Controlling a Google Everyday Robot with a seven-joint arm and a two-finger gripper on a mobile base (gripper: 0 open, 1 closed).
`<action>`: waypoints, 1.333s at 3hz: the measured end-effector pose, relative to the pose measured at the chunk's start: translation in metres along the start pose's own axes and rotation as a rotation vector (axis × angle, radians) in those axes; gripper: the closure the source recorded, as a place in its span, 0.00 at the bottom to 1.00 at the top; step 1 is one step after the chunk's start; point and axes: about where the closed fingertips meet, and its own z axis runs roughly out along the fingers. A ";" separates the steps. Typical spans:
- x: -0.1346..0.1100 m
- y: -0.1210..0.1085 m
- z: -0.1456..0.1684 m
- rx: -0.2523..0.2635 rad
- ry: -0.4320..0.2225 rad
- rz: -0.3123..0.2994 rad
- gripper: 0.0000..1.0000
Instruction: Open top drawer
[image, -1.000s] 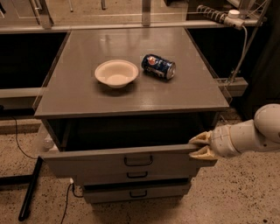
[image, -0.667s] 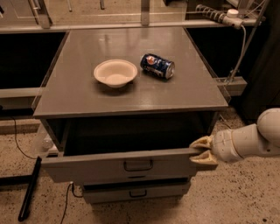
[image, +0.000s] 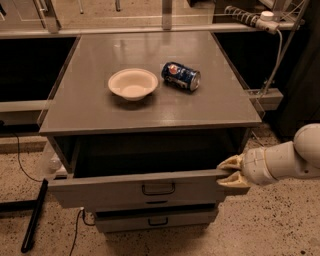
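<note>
Grey is the whole cabinet (image: 95, 112), and its top drawer (image: 110, 189) stands open toward 6 o'clock, at the low middle of the view, directly under the cabinet top. The inside of the drawer is a deep, dark box; the shadow hides the bottom, so I cannot tell what lies in it. The front is a flat grey panel with a black bar handle (image: 158, 188) at its centre. Below it, a smaller grey drawer (image: 125, 221) with its own little handle stays closed.

On the cabinet top sits a white bowl (image: 132, 83), upright, and I see its pale inside and some of its outer side. At 2 o'clock from the bowl, near but apart, a blue can (image: 180, 76) lies on its side.

My gripper (image: 221, 173) is at 4 o'clock in the view, at the right end of the drawer front. Its cream fingers (image: 231, 162) are open at this panel, one over the top edge and one below it.
</note>
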 end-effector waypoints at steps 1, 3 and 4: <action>-0.001 -0.001 -0.002 0.000 0.000 0.000 0.35; 0.008 0.011 0.003 -0.041 -0.022 0.026 0.61; 0.006 0.011 -0.001 -0.045 -0.024 0.029 0.84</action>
